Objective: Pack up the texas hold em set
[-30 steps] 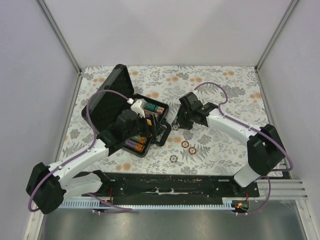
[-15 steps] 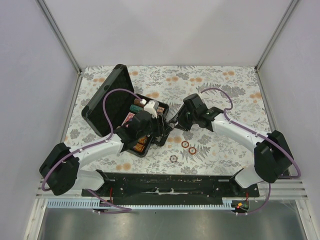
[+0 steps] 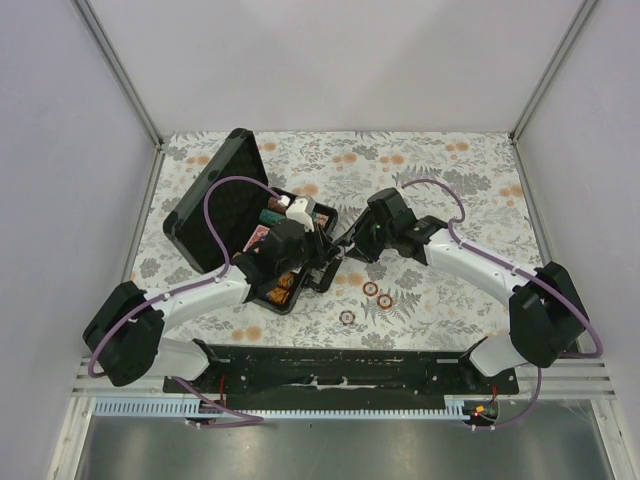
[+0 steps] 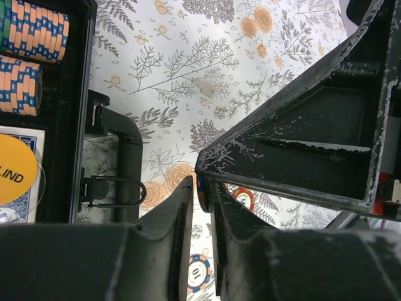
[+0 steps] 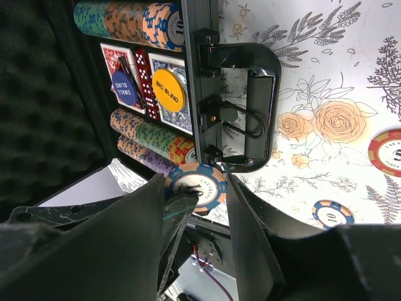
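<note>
The black case (image 3: 318, 214) lies open at the left, its foam lid (image 3: 213, 200) tipped back. Chip rows (image 5: 125, 19), card decks, red dice (image 5: 143, 75), a yellow button (image 5: 169, 89) and a blue button (image 5: 123, 86) sit inside. Just off the case handle (image 5: 263, 106), my right gripper (image 5: 196, 182) is shut on the rim of a blue and orange chip (image 5: 207, 179). My left gripper (image 4: 200, 185) meets it there with narrow jaws either side of that chip's faces (image 4: 202, 191). A sliver of cloth shows beside one finger.
Three loose chips lie on the flowered cloth right of the case: two red ones (image 3: 370, 288) (image 3: 385, 300) and a blue one (image 3: 347, 317). White walls and metal posts ring the table. The arms' black base plate (image 3: 350, 365) runs along the near edge.
My left arm has moved a little to the right, and its jaws have narrowed around the chip. The right gripper shifted slightly and kept its hold.
</note>
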{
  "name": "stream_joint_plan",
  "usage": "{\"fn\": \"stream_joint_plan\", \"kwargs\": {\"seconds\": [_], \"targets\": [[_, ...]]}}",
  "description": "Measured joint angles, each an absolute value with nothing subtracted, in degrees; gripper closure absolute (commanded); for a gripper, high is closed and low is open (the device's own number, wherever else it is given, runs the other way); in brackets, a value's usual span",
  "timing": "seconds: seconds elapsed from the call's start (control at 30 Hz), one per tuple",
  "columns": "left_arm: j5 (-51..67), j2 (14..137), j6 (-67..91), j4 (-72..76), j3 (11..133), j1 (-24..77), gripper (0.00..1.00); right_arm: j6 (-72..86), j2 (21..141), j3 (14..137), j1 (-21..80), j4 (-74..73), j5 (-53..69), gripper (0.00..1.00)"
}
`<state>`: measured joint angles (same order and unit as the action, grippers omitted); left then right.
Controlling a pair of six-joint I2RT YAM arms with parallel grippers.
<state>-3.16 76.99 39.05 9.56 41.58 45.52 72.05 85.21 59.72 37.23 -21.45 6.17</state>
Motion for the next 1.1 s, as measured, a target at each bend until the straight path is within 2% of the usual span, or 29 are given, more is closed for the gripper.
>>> {"fn": "stream_joint_plan", "kwargs": {"seconds": [0.07, 0.1, 0.23, 0.5, 0.67, 0.97, 1.1], "targets": [[-3.1, 77.4, 39.4, 9.6, 41.9, 45.5, 0.95, 72.4, 85.2, 59.3, 37.2, -21.0, 6.2, 0.52], [-3.1, 77.4, 39.6, 9.5, 42.0, 45.5, 0.98, 72.5, 85.2, 59.1, 37.2, -20.8, 6.3, 0.52], [-3.6, 77.8, 39.7, 9.1, 42.6, 45.5, 0.98, 72.3, 85.2, 58.7, 37.1, -19.5, 6.7, 0.46], [-9.7, 77.8, 31.4, 5.4, 44.2, 45.5, 0.98, 66.2, 84.7, 58.2, 34.5, -20.1, 6.3, 0.26], [-12.4, 80.8, 24.0, 1.5, 48.6, 44.4, 0.98, 59.2, 81.8, 56.3, 32.4, -23.2, 5.6, 0.25], [-12.2, 96.3, 16.2, -5.4, 63.5, 39.3, 0.98, 50.3, 80.1, 52.5, 31.9, -28.2, 5.1, 0.25], [-12.1, 99.9, 14.2, -8.1, 66.0, 38.3, 0.98, 49.3, 80.1, 51.9, 31.8, -29.3, 4.9, 0.25]]}}
